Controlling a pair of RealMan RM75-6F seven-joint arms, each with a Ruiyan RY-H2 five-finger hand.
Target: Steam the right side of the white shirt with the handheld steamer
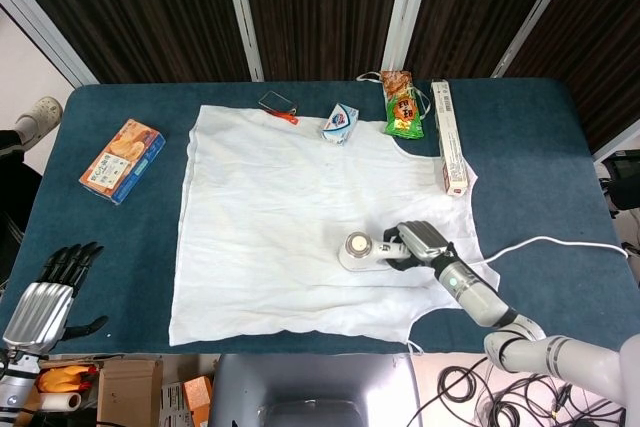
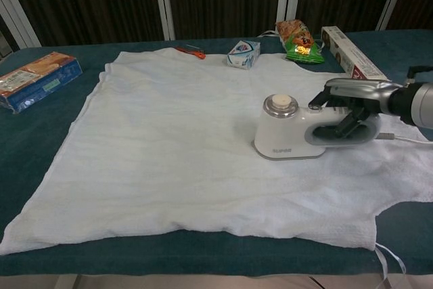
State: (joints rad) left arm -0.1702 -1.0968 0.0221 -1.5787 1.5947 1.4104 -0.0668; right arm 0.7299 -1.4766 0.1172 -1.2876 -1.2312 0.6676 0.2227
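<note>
Right hand [image 2: 352, 103] grips steamer [image 2: 287, 130] on white shirt [image 2: 176, 147].

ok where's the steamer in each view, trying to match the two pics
Head view: steamer lies lower right of centre on the white shirt, gripped by the right hand.
Chest view: steamer sits right of centre, handle toward the right hand.
Shared landmark: green snack bag at the far edge.
</note>
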